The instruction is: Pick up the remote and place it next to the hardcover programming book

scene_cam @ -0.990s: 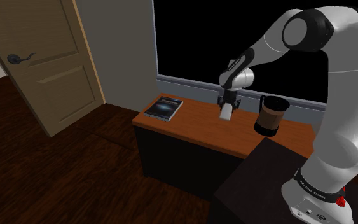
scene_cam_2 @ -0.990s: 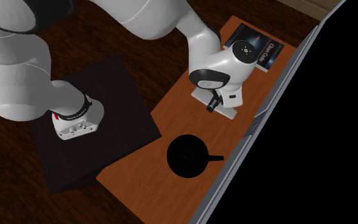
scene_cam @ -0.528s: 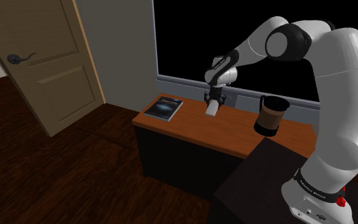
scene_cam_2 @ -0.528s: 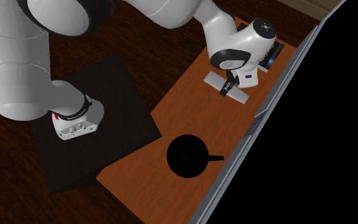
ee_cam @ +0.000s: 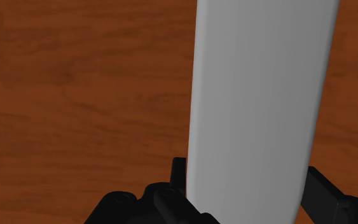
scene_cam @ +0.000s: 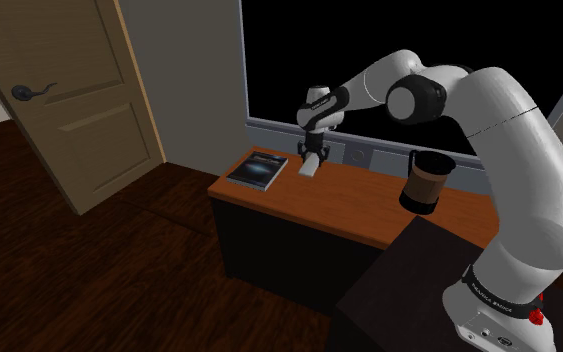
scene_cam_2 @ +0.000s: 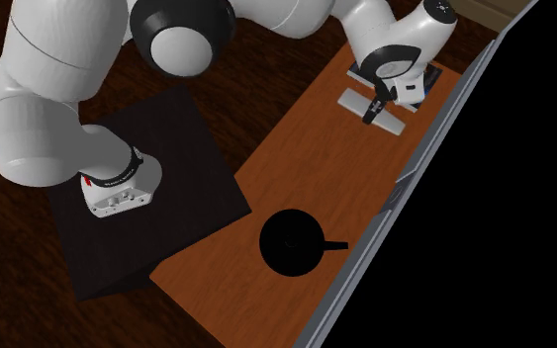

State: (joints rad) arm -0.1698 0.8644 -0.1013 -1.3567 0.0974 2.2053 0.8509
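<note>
item: all-black two-finger gripper (scene_cam: pixel 311 153). state: you are clamping a plain pale grey, flat oblong remote (scene_cam: pixel 310 168) between the black fingers (ee_cam: pixel 179 175), one pad pressing on each long edge, near one end of it.

item: remote, position. it is hanging under your hand above the orange-brown wooden table top (scene_cam: pixel 354 200), toward the table's window side. it is looking clear of the wood, though you cannot tell by how much.

item: key relation. in the shoulder view the dark-covered hardcover book (scene_cam: pixel 258 169) is lying flat at about 9 o'clock from the remote, near but apart, with bare wood between them. in the second exterior view the remote's long axis is running from 10 o'clock to 4 o'clock.

item: remote, appearance. no buttons or markings are showing; it is reading as a smooth, rigid slab.

item: judgement. you are likely needing only a short carry toward 9 o'clock and a straight lowering beside the book.

item: black mug (scene_cam: pixel 427 182). it is standing well apart at 3 o'clock.
</note>
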